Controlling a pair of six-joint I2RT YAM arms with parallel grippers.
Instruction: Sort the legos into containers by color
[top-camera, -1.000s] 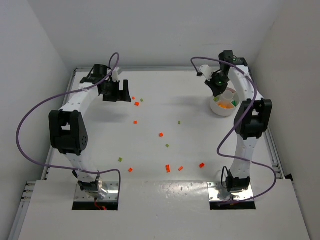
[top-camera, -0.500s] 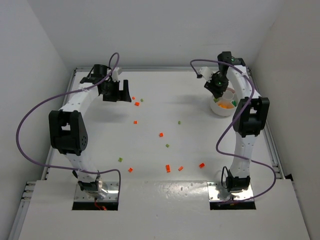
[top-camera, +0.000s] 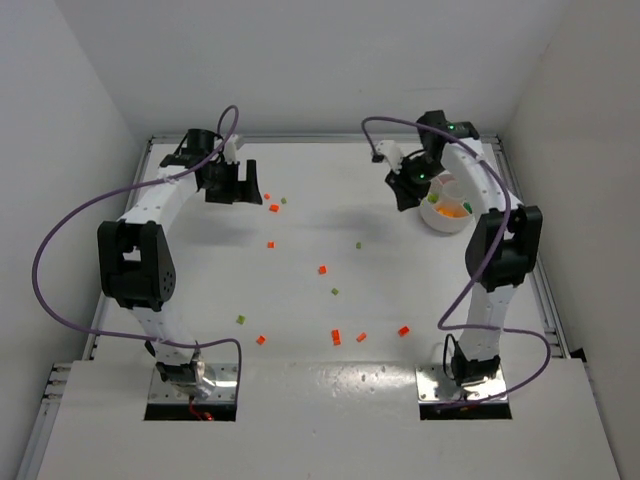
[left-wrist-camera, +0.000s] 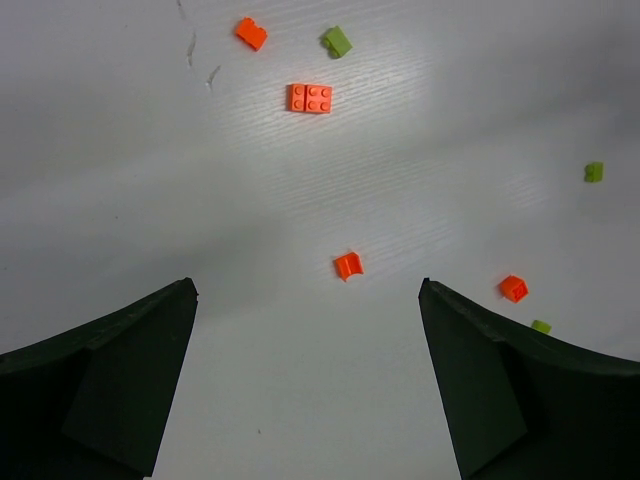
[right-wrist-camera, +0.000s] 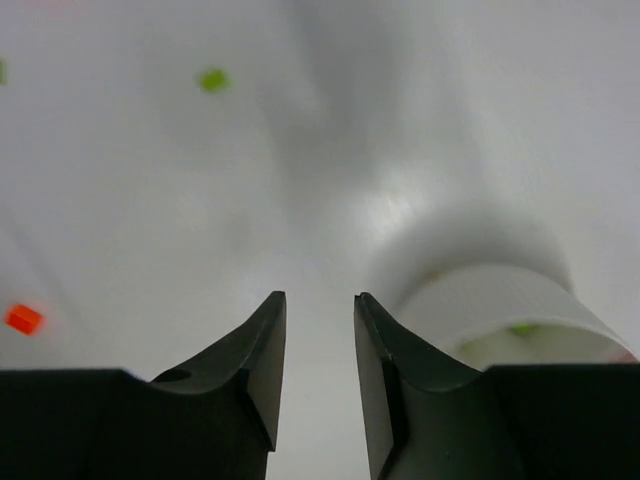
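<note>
Table (top-camera: 330, 215) comes first, big and white, and only the top view shows all of it. The two arms stand at its near edge. The left arm (top-camera: 150, 215) bends up and reaches to the far left part of the table. The right arm (top-camera: 492, 215) goes up the right side and bends back toward the middle at its top. The left gripper (left-wrist-camera: 307, 290) hangs above the table with its jaws spread very wide and nothing in them. The right gripper (right-wrist-camera: 318, 300) points down just left of the dish (top-camera: 444, 224). Its jaws stand a little apart, with only bare table in the gap. The dish is small, round and white, at the far right of the table. From above you can see orange bits (top-camera: 453, 210) inside it, but the right wrist view shows only its side wall and a green bit (right-wrist-camera: 520, 329) by the rim. The legos (top-camera: 322, 269) lie spread over the middle of the table, red, orange and green. The left wrist view shows a flat orange one (left-wrist-camera: 310, 97) with its studs, too small to make out from above.
</note>
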